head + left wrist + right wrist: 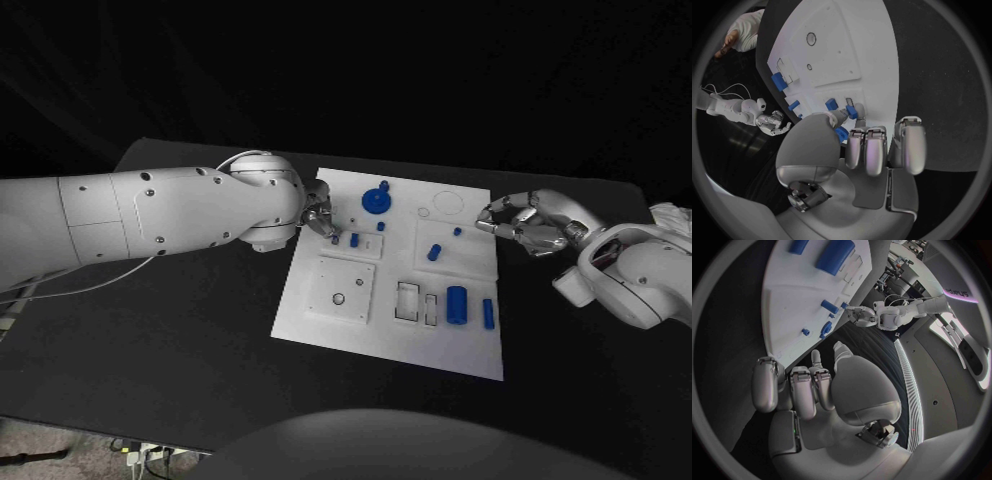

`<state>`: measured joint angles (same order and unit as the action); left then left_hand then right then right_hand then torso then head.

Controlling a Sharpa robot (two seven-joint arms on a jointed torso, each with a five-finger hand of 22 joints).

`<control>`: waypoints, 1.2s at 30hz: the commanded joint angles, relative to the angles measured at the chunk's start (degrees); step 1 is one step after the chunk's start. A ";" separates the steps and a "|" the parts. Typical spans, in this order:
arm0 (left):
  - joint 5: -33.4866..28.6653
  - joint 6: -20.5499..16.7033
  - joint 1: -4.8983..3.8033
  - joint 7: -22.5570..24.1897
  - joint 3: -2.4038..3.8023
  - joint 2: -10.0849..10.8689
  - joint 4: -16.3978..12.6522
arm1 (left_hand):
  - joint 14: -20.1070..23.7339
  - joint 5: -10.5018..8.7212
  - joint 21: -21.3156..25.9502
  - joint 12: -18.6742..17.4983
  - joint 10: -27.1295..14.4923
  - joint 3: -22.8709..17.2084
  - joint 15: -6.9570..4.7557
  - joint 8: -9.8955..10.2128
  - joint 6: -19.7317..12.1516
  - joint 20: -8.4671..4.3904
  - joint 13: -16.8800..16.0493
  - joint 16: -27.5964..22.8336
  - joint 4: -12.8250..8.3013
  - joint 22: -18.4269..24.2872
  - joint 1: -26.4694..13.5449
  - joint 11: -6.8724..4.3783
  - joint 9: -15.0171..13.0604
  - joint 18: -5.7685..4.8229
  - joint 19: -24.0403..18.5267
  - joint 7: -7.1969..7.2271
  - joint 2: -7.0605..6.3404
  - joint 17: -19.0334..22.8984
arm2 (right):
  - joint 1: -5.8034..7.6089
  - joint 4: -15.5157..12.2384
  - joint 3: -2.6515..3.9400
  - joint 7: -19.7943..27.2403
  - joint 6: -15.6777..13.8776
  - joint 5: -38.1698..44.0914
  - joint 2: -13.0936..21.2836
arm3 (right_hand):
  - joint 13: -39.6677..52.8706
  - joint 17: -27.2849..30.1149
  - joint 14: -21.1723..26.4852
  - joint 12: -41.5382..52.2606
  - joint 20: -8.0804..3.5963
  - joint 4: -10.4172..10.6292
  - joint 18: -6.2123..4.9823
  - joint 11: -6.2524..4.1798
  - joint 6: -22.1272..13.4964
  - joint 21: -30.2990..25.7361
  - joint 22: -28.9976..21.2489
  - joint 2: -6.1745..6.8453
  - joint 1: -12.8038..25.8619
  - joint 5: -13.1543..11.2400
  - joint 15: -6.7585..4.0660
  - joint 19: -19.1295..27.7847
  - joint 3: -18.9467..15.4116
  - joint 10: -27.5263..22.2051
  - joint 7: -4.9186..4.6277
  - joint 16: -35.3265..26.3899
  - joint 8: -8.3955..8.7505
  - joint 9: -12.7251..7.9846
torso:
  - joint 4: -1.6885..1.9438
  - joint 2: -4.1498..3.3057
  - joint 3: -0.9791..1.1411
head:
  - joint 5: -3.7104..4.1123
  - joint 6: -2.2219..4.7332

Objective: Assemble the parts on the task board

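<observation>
Left arm reaches in with left hand [319, 222] fingers curled down, pinching; right hand [528, 224] curled, fingers drawn in, holding nothing.

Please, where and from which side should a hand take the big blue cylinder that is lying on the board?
Probably from above, across its middle. The cylinder lies flat on the board, its long sides free: a slot sits on one side, a thinner blue bar on the other, apart from it. The right hand is nearer.
</observation>
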<state>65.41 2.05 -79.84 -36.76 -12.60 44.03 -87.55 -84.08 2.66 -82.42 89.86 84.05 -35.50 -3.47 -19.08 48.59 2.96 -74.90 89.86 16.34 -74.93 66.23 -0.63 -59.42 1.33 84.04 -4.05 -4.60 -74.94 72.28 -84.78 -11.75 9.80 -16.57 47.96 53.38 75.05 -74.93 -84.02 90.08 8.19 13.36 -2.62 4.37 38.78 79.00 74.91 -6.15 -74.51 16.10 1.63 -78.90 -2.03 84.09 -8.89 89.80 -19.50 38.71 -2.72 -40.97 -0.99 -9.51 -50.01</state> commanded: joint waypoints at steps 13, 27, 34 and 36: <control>-2.39 -1.65 0.31 7.35 -0.25 0.03 0.44 | -5.92 0.63 0.05 0.14 5.95 -9.00 0.23 -2.54 1.71 0.19 -15.10 0.14 -8.26 -12.16 4.62 0.07 -1.46 0.63 1.17 0.23 0.04 -15.06 | -0.06 -0.07 0.00 0.13 0.70 0.13 -0.01 | 14.95 -15.07 -5.98 -0.08 0.04 -0.40 -0.81 0.43 -0.49 -0.31 10.55 -0.07 -0.70 0.29 0.23 0.38 -0.03 5.91 -0.03 0.20 0.26 -0.08 | -0.08 0.00 -0.01 | -0.03 0.01; 0.73 -3.15 -0.20 5.07 -0.07 1.72 -1.99 | -5.92 2.45 -0.96 0.14 5.95 -11.90 -0.62 -10.60 4.53 -0.49 -15.10 0.14 -9.09 -12.79 1.08 -1.10 -6.30 0.39 1.97 1.87 -2.33 -15.06 | -0.06 -0.20 0.00 0.06 0.48 0.13 0.24 | 14.95 -15.07 -5.98 -0.08 0.05 -0.43 -0.85 0.45 -0.48 -0.45 10.50 -0.13 -0.74 0.38 0.24 0.52 0.03 5.91 -0.03 0.20 0.24 -0.09 | -0.02 -0.03 0.06 | 0.24 0.01; 3.34 1.09 -1.43 -1.41 -0.01 2.22 -3.82 | -5.92 4.83 -0.90 0.14 5.95 -8.77 -1.07 -12.32 4.13 -0.94 -15.10 0.14 -7.88 -12.79 -0.77 -1.55 -7.47 0.38 2.06 2.41 -2.96 -15.06 | -0.06 -0.41 0.00 -0.06 0.51 0.13 0.32 | 14.95 -15.07 -5.98 -0.08 0.05 -0.43 -0.85 0.45 -0.49 -0.47 10.49 -0.13 -0.74 0.38 0.24 0.53 0.03 5.91 -0.03 0.20 0.24 -0.09 | 0.00 -0.05 0.07 | 0.10 0.01; 3.68 2.61 -1.72 -3.29 0.00 2.24 -4.02 | -5.92 5.13 -0.91 0.14 5.95 -7.73 -1.15 -12.72 4.09 -1.02 -15.10 0.14 -7.32 -12.80 -1.29 -1.64 -7.74 0.37 2.09 2.54 -2.79 -15.06 | -0.05 -0.49 0.00 -0.08 0.51 0.13 0.34 | 14.95 -15.07 -5.98 -0.08 0.05 -0.43 -0.85 0.45 -0.49 -0.47 10.49 -0.13 -0.74 0.38 0.24 0.53 0.03 5.91 -0.03 0.20 0.24 -0.09 | 0.00 -0.04 0.07 | 0.07 0.01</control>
<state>66.88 0.81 -81.39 -35.20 -12.63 46.27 -91.30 -84.06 7.47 -83.15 89.86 84.15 -43.10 -4.30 -31.56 50.05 2.33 -74.95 89.86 9.34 -74.91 65.31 -1.38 -65.04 1.34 83.84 -4.70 -7.34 -74.92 72.26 -85.10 -11.75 9.73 -16.59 47.95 53.72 75.05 -74.91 -84.02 90.30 8.19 13.36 -2.62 4.37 38.78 78.77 74.95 -6.38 -74.75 16.10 1.63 -78.90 -2.04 84.08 -8.89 89.80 -19.50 38.67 -2.73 -41.00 -0.92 -9.37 -50.01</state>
